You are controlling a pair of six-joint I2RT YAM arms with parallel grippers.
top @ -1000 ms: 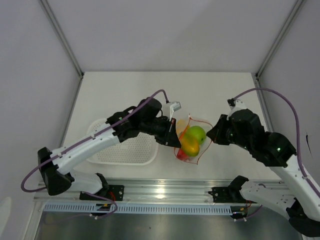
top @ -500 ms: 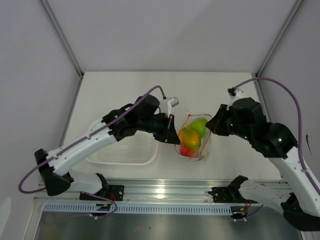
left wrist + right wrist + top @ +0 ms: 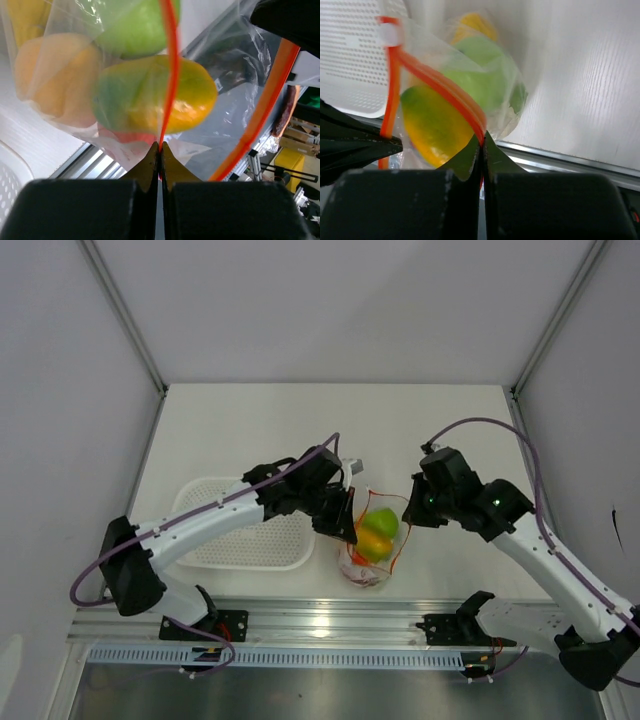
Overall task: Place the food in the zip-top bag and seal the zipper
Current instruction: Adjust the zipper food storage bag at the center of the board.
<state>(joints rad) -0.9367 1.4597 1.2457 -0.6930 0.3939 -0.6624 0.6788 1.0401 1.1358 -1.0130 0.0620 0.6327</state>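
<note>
Top external: left pincer [image 3: 351, 532] and right pincer [image 3: 406, 517] each clamp the zipper [image 3: 400, 545] of the zip-top bag [image 3: 362, 573] holding food [image 3: 380, 523].

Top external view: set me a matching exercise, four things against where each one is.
1. white slotted plastic basket
2. round green toy fruit
3. left gripper
4. right gripper

A. inside the clear floppy zip-top bag
B. shut on the red-orange zipper strip, bag's right end
C. on the table, left of the bag
D. shut on the strip, bag's left end

Pairs: 1-C, 2-A, 3-D, 4-B
</note>
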